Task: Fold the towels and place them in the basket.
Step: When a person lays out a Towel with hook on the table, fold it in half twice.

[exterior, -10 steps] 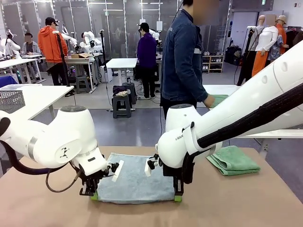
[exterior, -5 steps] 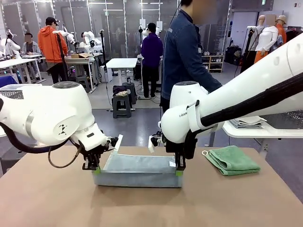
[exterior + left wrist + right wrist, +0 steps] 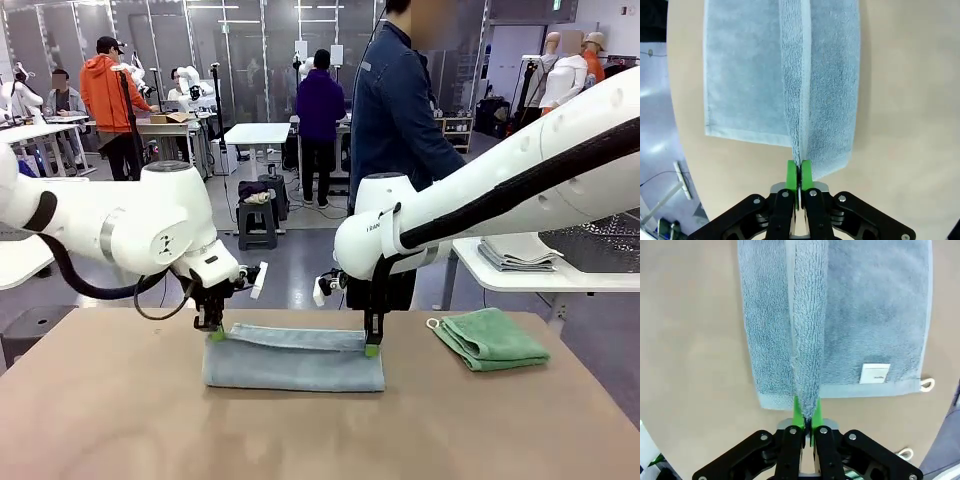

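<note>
The grey-blue towel (image 3: 295,362) lies midway along the table (image 3: 300,440), near its far edge. It is half doubled over, with one long edge held up above the flat part. The left hand (image 3: 216,333) is pinched tight on that edge's left corner and the right hand (image 3: 371,348) on its right corner. The green towel (image 3: 490,338) sits folded near the table's right edge. The basket (image 3: 600,243) stands on a white side table (image 3: 500,278) beyond.
</note>
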